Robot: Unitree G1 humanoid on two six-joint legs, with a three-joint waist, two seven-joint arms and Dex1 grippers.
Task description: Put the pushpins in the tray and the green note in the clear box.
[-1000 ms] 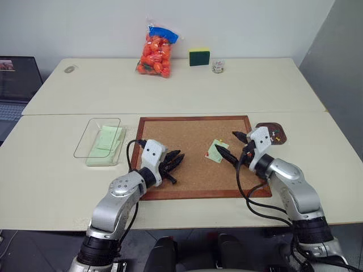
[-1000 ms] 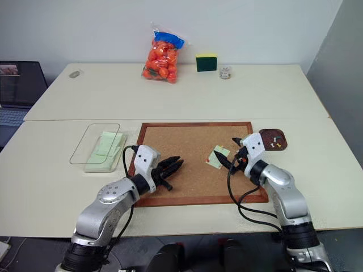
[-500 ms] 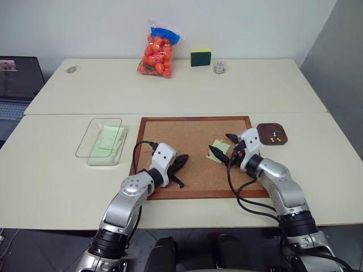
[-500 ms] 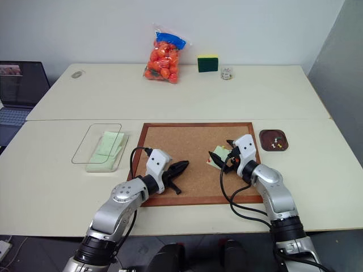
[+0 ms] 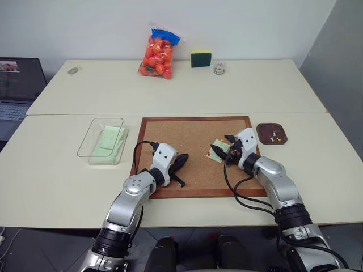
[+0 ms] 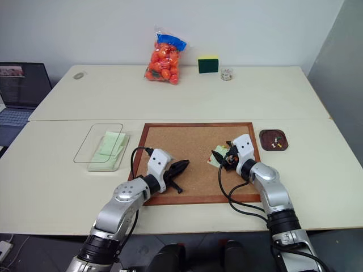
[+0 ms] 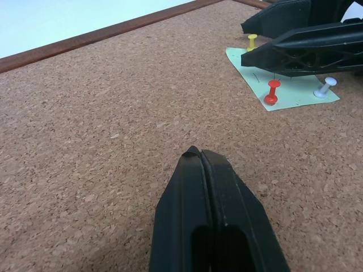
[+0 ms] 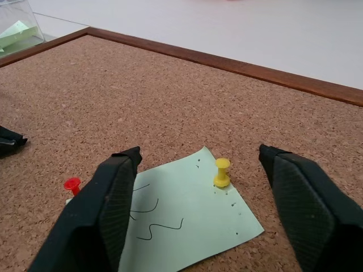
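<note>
The green note (image 8: 176, 218) lies on the cork board (image 5: 187, 133), held there by a yellow pushpin (image 8: 222, 171), a red pushpin (image 8: 72, 184) and a white one (image 7: 325, 86). My right gripper (image 8: 199, 152) is open and low over the note, its fingers standing on either side of the yellow pin without touching it. My left gripper (image 7: 201, 156) is shut on nothing and rests over bare cork left of the note. The dark tray (image 5: 260, 135) sits off the board's right edge with a few pins in it. The clear box (image 5: 93, 139) stands left of the board.
A pale-green stack of notes (image 5: 109, 146) lies inside the clear box. At the table's far side are a bag of orange fruit (image 5: 157, 55), a green-and-yellow sponge (image 5: 199, 57) and a small jar (image 5: 219, 68). A laptop (image 5: 14, 79) is at the far left.
My right gripper has come left and down onto the note, and its fingers have drawn in a little. The left gripper's fingers have closed fully; that hand has moved down and a little to the right.
</note>
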